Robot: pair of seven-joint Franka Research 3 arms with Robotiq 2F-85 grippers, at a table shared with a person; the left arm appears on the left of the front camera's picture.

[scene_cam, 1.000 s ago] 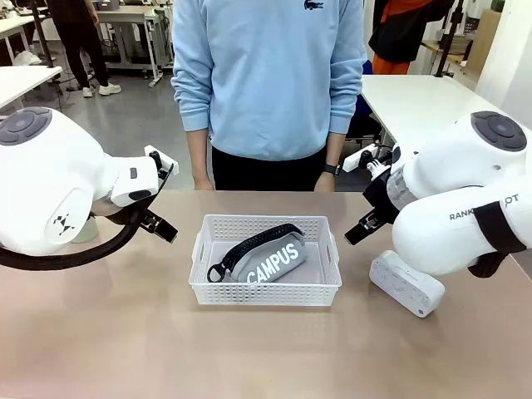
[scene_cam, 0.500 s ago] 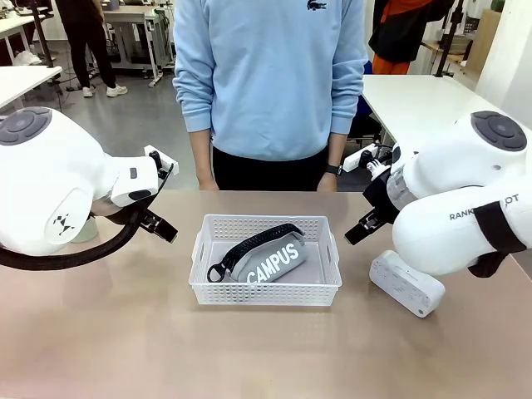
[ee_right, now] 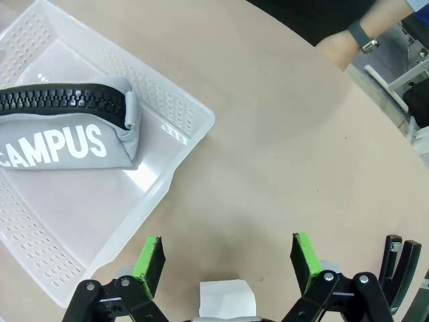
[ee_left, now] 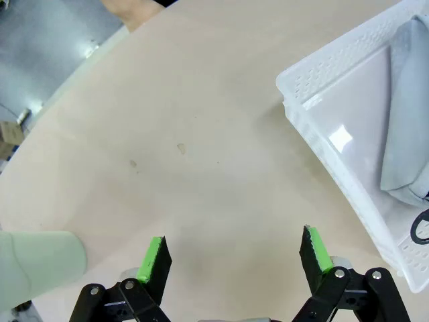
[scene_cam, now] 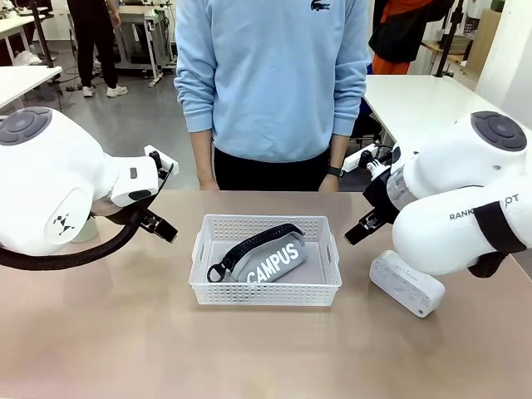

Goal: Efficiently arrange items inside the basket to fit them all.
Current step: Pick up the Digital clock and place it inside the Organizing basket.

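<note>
A lab workshop: rows of white worktables [scene_cam: 416,100] on a grey floor [scene_cam: 141,120].

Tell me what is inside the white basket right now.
In the basket, one item shows: the grey CAMPUS pouch, lying diagonally, black zipper uppermost. Bare white floor shows beside it. The floor under the pouch is covered, so anything beneath it cannot be seen.
</note>
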